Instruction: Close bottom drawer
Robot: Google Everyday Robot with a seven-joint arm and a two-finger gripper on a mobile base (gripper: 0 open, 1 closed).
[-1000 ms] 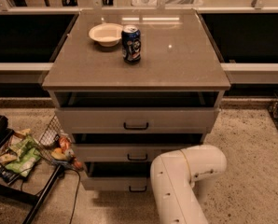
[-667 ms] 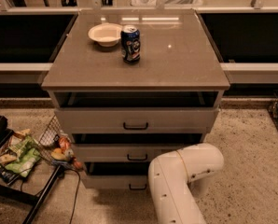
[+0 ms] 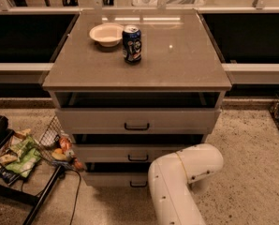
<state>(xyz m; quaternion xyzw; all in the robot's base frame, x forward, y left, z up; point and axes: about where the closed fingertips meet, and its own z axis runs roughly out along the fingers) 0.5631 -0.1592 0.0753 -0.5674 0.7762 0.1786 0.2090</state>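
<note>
Nearest the camera, a white robot arm point(image 3: 184, 182) bends in from the bottom edge, its elbow just right of the bottom drawer point(image 3: 106, 179). The gripper is out of sight, below the frame or behind the arm, so whether it is open or closed cannot be told.

The bottom drawer is the lowest of three in a grey-beige desk point(image 3: 177, 60) and stands slightly open, with a dark gap above its flat front. It looks rigid and probably slides easily. A flat push on the front near the small black handle point(image 3: 138, 184) should suit better than gripping it.

The two drawers above are also open. On the desk top stand a can point(image 3: 131, 43) and a bowl point(image 3: 106, 33).
</note>
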